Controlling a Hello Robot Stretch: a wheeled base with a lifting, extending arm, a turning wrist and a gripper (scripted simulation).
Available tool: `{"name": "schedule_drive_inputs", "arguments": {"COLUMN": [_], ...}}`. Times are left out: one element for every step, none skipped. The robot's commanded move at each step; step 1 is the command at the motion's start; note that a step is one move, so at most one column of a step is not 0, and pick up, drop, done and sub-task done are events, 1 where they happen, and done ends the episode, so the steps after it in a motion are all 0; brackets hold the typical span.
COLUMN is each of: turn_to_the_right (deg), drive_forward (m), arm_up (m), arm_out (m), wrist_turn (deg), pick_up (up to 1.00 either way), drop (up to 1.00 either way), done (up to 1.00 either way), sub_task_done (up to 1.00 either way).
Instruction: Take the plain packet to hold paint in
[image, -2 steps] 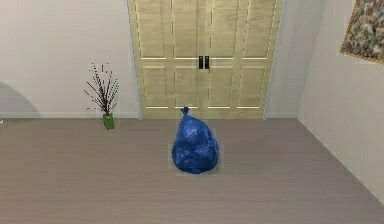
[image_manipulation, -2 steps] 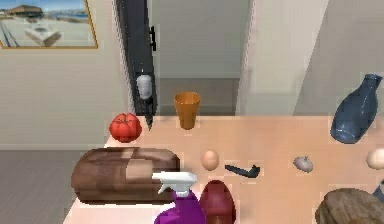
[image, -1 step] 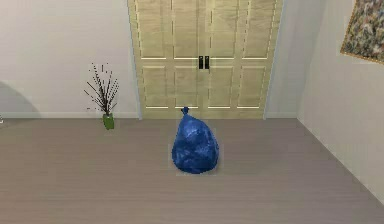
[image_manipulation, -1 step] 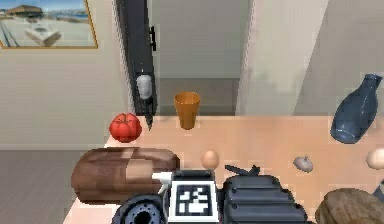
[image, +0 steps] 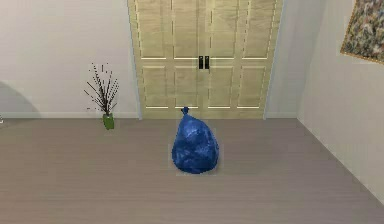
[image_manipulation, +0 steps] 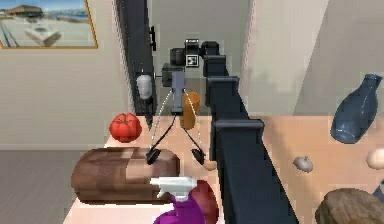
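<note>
My gripper (image_manipulation: 176, 155) reaches out over a pale tabletop (image_manipulation: 280, 140) at the end of the dark arm bar (image_manipulation: 235, 130). Its two thin fingers (image_manipulation: 152, 152) spread down toward the end of a brown bread loaf (image_manipulation: 120, 175). Just behind the gripper body stands an orange-brown object (image_manipulation: 191, 108), partly hidden by the fingers. The gripper holds nothing. A small grey cylinder (image_manipulation: 145, 85) stands farther back on the left.
On the table are a red tomato (image_manipulation: 125, 126), a purple spray bottle (image_manipulation: 178, 200), a dark blue vase (image_manipulation: 357, 110) and a small pale lump (image_manipulation: 302, 163). Ahead, a blue tied bag (image: 195, 145) lies on the floor before cream double doors (image: 205, 55), with a potted plant (image: 103, 100) nearby.
</note>
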Motion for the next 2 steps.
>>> {"name": "schedule_drive_inputs", "arguments": {"turn_to_the_right": [0.0,0.0], "drive_forward": [0.00,0.00], "arm_up": [0.00,0.00], "arm_out": [0.00,0.00], "wrist_turn": [45.0,45.0], "pick_up": [0.00,0.00], "drop": [0.00,0.00], "done": [0.00,0.00], "sub_task_done": [0.00,0.00]}}
